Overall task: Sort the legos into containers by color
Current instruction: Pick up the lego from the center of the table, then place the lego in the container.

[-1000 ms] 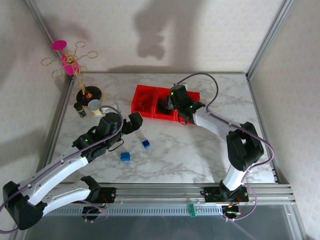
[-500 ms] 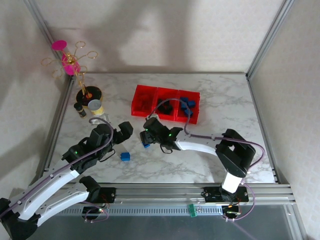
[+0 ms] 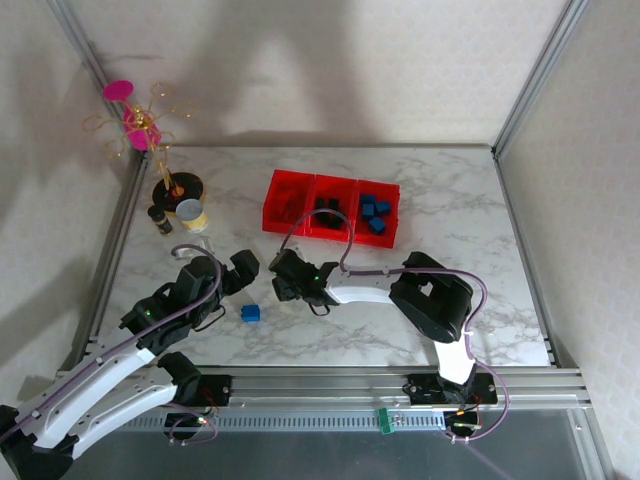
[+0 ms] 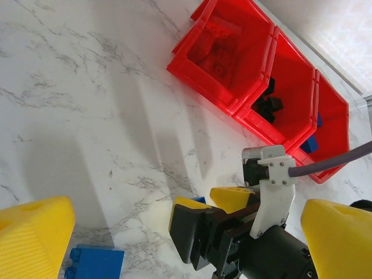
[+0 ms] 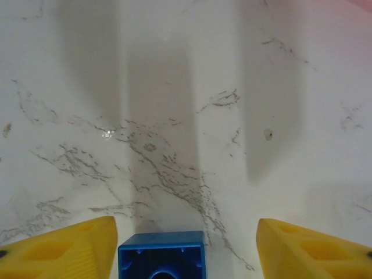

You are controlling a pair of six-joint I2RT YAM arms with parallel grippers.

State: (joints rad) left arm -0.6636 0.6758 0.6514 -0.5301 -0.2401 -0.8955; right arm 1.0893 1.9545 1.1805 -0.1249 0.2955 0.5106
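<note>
Just on the near side of the containers (image 3: 272, 212), the right gripper (image 3: 284, 280) is low over the table (image 3: 450, 230), its jaws apart around one blue lego (image 5: 161, 254) and not clamped on it. The left gripper (image 3: 243, 270) is beside it, toward the containers' left end, with jaws wide apart and empty. A second blue lego (image 3: 250, 313) lies farther from the containers.

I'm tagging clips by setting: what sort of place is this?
Likely a lab robot test cell: a marble-look table boxed in by aluminium framing, with the left arm and right arm bolted to a rail.
</note>
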